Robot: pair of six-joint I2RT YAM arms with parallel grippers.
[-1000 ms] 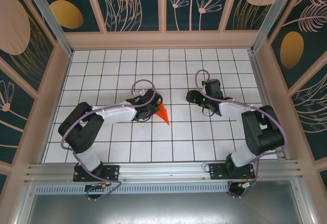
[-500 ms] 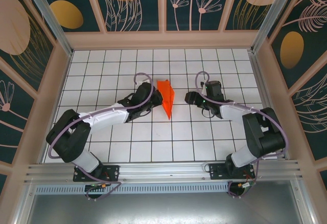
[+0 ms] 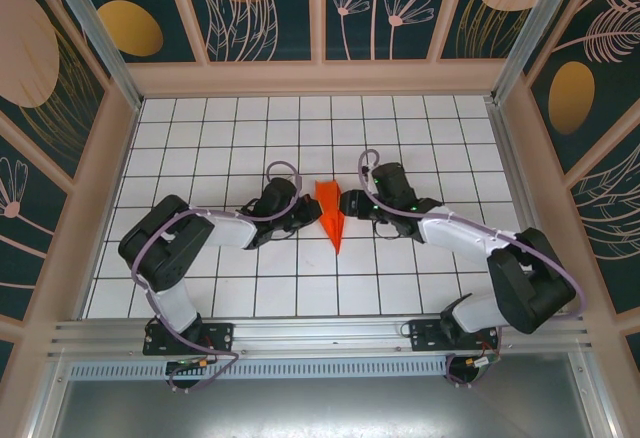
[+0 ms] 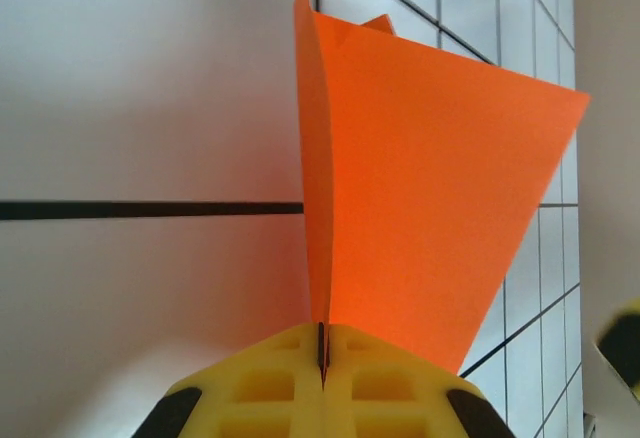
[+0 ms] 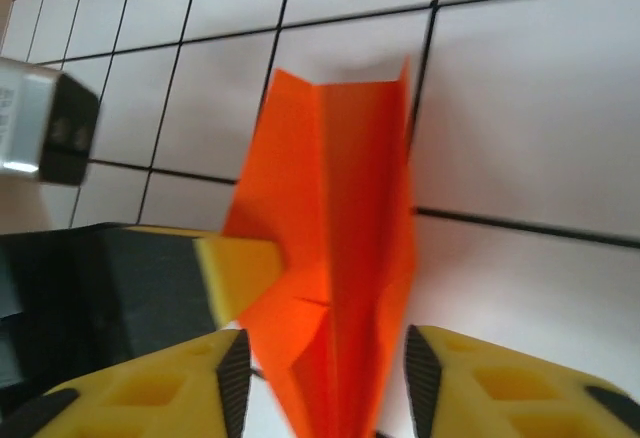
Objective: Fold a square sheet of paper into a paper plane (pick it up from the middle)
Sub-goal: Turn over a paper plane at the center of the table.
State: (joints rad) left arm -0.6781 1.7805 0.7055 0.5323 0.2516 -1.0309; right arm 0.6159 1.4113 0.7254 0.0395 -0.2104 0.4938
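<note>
The square sheet of paper, bright orange-red, stands folded into a narrow pointed paper plane [image 3: 331, 214] at the middle of the grid floor, its tip toward the near edge. My left gripper [image 3: 309, 217] reaches it from the left. In the left wrist view the left gripper [image 4: 322, 346] is shut on the fold of the paper plane [image 4: 430, 198]. My right gripper [image 3: 350, 204] comes in from the right. In the right wrist view the right gripper [image 5: 327, 383] straddles the paper plane [image 5: 345, 208], jaws apart, a small gap on each side. Both left fingertips grip the plane's fold.
The white tiled floor [image 3: 250, 128] is boxed in by patterned walls [image 3: 90, 188] on the left, back and right. An aluminium rail [image 3: 320, 333] with both arm bases runs along the near edge. Both forearms lie low across the floor's middle.
The left gripper carried the plane a little right and nearer, its tip now toward the near edge. The right gripper swung left to the plane and its jaws narrowed around it.
</note>
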